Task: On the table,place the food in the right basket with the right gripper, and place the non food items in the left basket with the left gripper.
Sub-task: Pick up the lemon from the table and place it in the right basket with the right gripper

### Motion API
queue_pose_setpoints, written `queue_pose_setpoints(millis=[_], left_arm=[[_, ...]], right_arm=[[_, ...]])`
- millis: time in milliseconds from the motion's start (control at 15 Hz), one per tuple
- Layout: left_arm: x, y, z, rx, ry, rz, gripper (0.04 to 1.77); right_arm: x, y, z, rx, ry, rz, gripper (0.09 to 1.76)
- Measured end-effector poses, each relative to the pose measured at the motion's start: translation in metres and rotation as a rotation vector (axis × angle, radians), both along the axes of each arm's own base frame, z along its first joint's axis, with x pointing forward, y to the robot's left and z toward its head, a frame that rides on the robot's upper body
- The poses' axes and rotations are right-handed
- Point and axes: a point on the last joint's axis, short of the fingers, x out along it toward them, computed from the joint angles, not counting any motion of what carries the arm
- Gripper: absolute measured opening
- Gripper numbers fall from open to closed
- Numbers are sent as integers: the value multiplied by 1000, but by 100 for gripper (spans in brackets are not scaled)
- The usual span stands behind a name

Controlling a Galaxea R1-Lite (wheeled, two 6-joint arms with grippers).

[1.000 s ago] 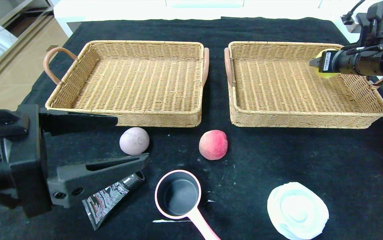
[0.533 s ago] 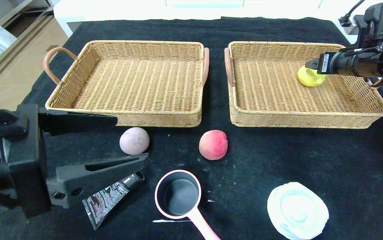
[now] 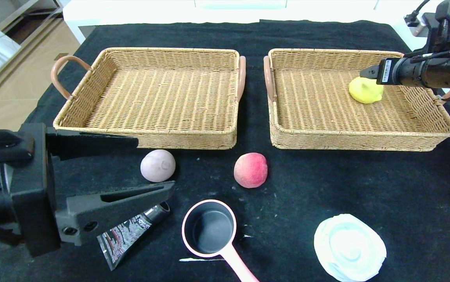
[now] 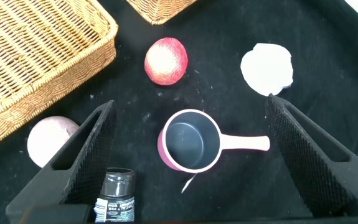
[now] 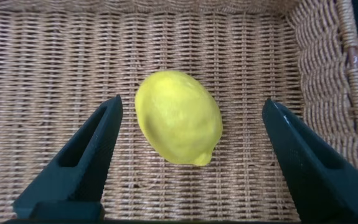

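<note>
Right basket (image 3: 424, 131): I count one thing in it, the lemon (image 3: 365, 90), lying loose on the weave toward the far right part.
Left basket (image 3: 146, 137): I see only bare wicker.
Right gripper (image 3: 367, 73): I have it hanging over the right basket, directly above the lemon; in its wrist view the lemon (image 5: 179, 117) lies between the two fingers (image 5: 79, 162) with clear gaps on both sides, so the jaws stand apart and grip nothing.
Left gripper (image 3: 152, 166): I have it high above the near left of the table (image 3: 326, 176), jaws spread wide, nothing between them.
Ball (image 3: 158, 165): sits on the cloth just past the left gripper's tips, in front of the left basket; in the left wrist view it (image 4: 49, 139) shows beside one finger.
Peach (image 3: 250, 170): on the cloth beyond the left gripper's tips, toward the right, in front of the gap between the baskets.
Tube (image 3: 131, 231): lies partly under the left gripper's lower finger, cap (image 4: 117, 182) just inside that finger.
Pan (image 3: 209, 231): just right of the left gripper, upright, handle (image 4: 247, 144) pointing toward me; in the wrist view it lies between the open fingers, lower down on the cloth.
Dish (image 3: 349, 247): well to the right of the left gripper, at the near edge.
Count: two baskets; three foods, one in a basket and two on the cloth; three non-foods, all on the cloth.
</note>
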Motion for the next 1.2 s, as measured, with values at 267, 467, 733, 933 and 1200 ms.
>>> queue_pose_setpoints(millis=[267, 467, 733, 933, 1200], left_arm=[[-1, 1, 1, -2, -3, 0, 172], [-2, 1, 1, -2, -6, -2, 172], [-3, 2, 1, -2, -9, -5, 172], [-4, 2, 1, -3, -10, -5, 172], [-4, 2, 1, -3, -12, -6, 172]], right_arm=[[-30, 13, 14, -4, 34, 40, 167], [-53, 30, 17, -13, 64, 81, 168], [-81, 63, 17, -35, 76, 122, 169], [-103, 93, 13, -18, 91, 156, 170], [-129, 130, 6, 24, 111, 181, 170]])
